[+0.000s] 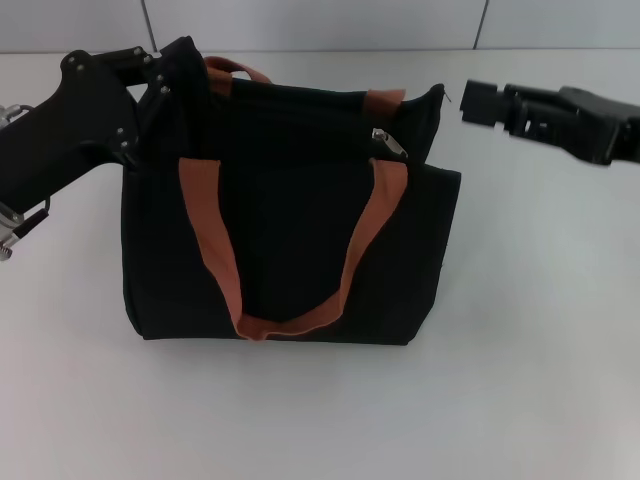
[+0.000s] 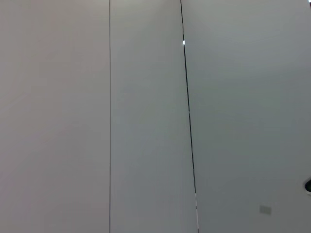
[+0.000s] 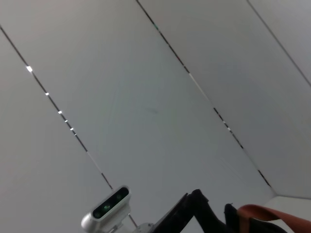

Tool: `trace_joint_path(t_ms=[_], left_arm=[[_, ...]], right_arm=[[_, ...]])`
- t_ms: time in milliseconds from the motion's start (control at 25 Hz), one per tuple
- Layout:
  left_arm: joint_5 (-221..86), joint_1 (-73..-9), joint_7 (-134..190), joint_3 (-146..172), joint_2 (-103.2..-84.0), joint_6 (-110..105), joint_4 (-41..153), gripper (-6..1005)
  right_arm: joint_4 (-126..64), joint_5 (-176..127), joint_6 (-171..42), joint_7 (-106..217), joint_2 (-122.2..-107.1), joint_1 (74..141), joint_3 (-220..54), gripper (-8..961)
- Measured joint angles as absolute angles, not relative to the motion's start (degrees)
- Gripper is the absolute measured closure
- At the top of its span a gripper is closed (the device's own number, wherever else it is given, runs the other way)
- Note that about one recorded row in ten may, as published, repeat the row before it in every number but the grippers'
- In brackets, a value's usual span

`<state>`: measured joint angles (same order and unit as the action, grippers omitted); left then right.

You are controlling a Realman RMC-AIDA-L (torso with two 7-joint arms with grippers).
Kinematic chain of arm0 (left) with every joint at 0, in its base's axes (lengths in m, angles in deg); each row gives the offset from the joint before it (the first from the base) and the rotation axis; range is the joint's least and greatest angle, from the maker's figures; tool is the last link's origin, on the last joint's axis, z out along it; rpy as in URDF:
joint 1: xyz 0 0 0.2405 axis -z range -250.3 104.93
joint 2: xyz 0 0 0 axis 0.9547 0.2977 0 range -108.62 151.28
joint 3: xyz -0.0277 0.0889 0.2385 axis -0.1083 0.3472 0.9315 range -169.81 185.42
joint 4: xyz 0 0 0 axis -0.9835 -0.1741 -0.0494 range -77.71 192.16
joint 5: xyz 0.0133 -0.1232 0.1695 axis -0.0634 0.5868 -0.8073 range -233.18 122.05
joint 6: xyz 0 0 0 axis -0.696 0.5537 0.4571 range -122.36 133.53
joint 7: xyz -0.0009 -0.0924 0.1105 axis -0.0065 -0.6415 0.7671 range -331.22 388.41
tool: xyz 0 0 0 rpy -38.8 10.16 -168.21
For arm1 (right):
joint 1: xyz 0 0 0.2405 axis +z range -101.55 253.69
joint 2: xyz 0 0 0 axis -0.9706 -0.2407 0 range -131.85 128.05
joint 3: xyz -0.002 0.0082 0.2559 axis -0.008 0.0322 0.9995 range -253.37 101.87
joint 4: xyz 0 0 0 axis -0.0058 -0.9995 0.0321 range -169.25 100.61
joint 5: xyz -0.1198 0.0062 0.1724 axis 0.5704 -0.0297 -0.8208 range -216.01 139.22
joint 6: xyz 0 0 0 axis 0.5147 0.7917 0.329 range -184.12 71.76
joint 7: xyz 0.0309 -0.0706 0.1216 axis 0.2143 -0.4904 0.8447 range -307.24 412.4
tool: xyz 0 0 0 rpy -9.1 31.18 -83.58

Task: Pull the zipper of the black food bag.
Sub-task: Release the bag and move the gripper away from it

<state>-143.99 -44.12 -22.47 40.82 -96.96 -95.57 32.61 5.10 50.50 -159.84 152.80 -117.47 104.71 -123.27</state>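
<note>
Black food bag (image 1: pixel 290 250): I see matt black woven cloth, soft, slightly creased.
Handles (image 1: pixel 215 240): I read rust-orange webbing, matt, ribbed.
Zipper (image 1: pixel 390 143): I see shiny silver metal.
Surface (image 1: pixel 520 380): I see smooth, matt, pale grey.
Left gripper (image 1: pixel 160 75): I see matt black housing with small bright screws.
Right gripper (image 1: pixel 478 103): I see matt black, hard-looking.

- black food bag (image 1: pixel 290 200): plain black fabric
- handles (image 1: pixel 215 240): rust-orange webbing
- zipper (image 1: pixel 390 143): shiny silver tab
- grippers, left (image 1: pixel 165 75) and right (image 1: pixel 478 102): black
- table (image 1: pixel 520 380): plain white
</note>
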Motion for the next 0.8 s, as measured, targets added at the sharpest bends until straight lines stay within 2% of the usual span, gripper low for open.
trace_joint_path(t_ms=[200,400,800], left_arm=[[-144.04,-44.63,-22.53,40.97,-96.97,-95.07,32.62,884],[-144.09,-45.15,-23.09,41.06,-96.96,-94.98,32.62,883],[-144.34,-45.33,-26.24,40.90,-96.77,-93.87,32.62,880]], right_arm=[[1.07,51.20,-164.00,137.25,-117.61,102.92,-123.78,497],[-0.40,54.32,-165.57,121.64,-119.10,98.99,-123.86,393],[-6.49,65.45,-162.23,104.33,-119.90,97.39,-123.74,191]])
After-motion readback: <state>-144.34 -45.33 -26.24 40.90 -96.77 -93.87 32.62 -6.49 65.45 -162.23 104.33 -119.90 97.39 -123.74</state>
